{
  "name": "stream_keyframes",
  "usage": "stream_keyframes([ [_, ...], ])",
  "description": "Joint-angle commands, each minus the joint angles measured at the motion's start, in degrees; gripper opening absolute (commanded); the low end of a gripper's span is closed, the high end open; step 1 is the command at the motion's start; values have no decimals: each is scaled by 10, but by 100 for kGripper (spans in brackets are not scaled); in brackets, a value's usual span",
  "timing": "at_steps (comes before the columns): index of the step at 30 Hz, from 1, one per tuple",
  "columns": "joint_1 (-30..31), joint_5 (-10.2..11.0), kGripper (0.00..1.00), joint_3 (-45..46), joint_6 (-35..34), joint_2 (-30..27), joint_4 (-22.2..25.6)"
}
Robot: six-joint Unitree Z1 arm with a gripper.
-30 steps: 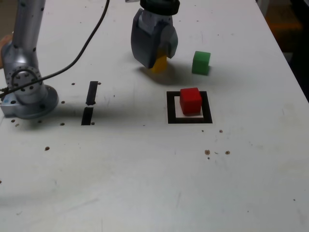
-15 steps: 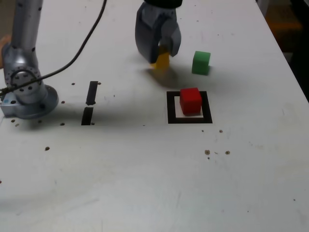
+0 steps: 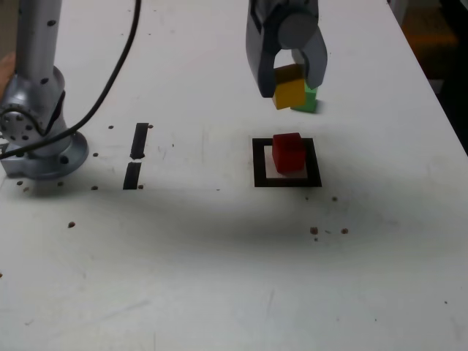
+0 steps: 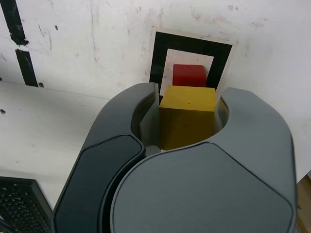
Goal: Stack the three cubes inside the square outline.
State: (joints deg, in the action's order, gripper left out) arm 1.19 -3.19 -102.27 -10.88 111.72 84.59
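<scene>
Yellow cube (image 3: 289, 93) hung clear of the tabletop (image 3: 219, 263), pinched between the closed jaws of the pincer (image 3: 289, 80), high above the square outline (image 3: 287, 162) and about over the red cube. The red cube (image 3: 289, 152) already sat inside that outline, slightly off its centre toward the front edge. The green cube (image 3: 308, 102) rested on the tabletop behind the outline, partly hidden by the yellow one.

To do this step well, I judged that the pincer should carry the yellow cube until it was squarely above the red one, match their edges, then lower gently until the faces met before letting go; the wrist view, with the yellow cube (image 4: 187, 121) about over the red cube (image 4: 189, 75), gave a good line for that alignment. A release from any height or off-centre would likely tip the cube off or nudge the red one out of the outline.

Further out, two short black tape strips (image 3: 137, 155) lay toward the exterior view's left, near the arm's base (image 3: 40, 142), with a cable (image 3: 110, 88) trailing across. None of these stood in the path; the green cube was the only close neighbour.
</scene>
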Motion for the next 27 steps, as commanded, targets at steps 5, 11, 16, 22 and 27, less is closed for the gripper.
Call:
stream_keyframes([
  [5, 37, -1, 28, -2, -18, 29, -5],
  [11, 40, 8, 28, 8, -20, 46, -13],
  [16, 43, 8, 28, 23, -20, 58, -30],
  [22, 44, 11, 28, 32, -20, 61, -37],
  [27, 44, 14, 28, 35, -21, 61, -37],
])
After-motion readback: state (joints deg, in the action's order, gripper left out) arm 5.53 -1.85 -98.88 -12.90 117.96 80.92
